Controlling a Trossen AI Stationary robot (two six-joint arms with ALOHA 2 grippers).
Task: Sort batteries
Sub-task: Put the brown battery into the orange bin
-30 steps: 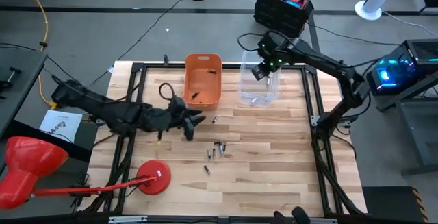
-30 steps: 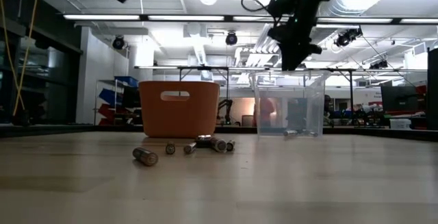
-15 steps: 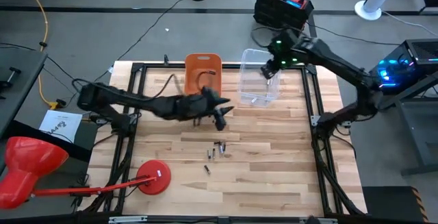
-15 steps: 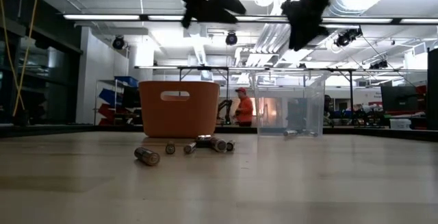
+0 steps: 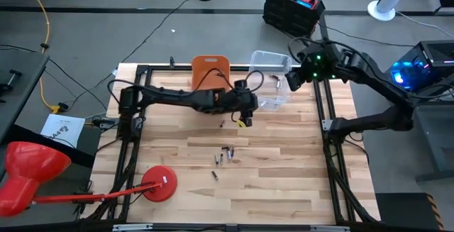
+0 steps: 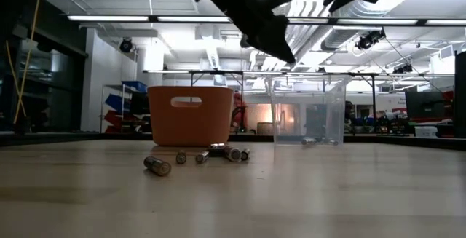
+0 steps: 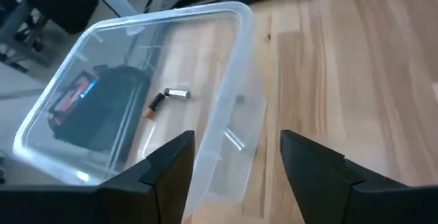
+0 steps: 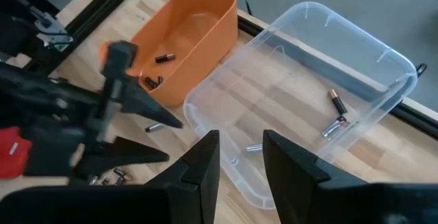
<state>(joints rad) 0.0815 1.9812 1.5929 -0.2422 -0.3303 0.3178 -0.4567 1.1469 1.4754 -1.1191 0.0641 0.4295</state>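
Table (image 5: 284, 189) of light wood planks, black frame rails along its sides. Orange bin (image 5: 210, 72) at the far middle, partly covered by the left arm in the high view; clear plastic bin (image 5: 272, 83) just beside it on the right. Left arm stretches across from the left edge, left gripper (image 5: 245, 115) hanging in the air near the front corner of the clear bin, fingers (image 7: 171, 166) spread apart, nothing between them. Right arm comes in from the right, right gripper (image 5: 292, 81) raised above the right side of the clear bin, fingers (image 8: 205, 162) parted with a narrow gap, nothing seen held. Batteries: loose cluster (image 5: 225, 154) on the table in front of both bins, one more cell (image 5: 214, 176) a bit nearer the front edge, also seen lying on the wood in the low view (image 6: 156, 166). Single small cell (image 5: 222, 124) on the table just beside the left gripper, probably a battery, too small to be sure. Clear bin holds a few cells (image 7: 168, 97) on its floor. Orange bin holds several dark cells (image 8: 154, 80) near one end. Red round-based stand (image 5: 157, 184) at the front left of the table.
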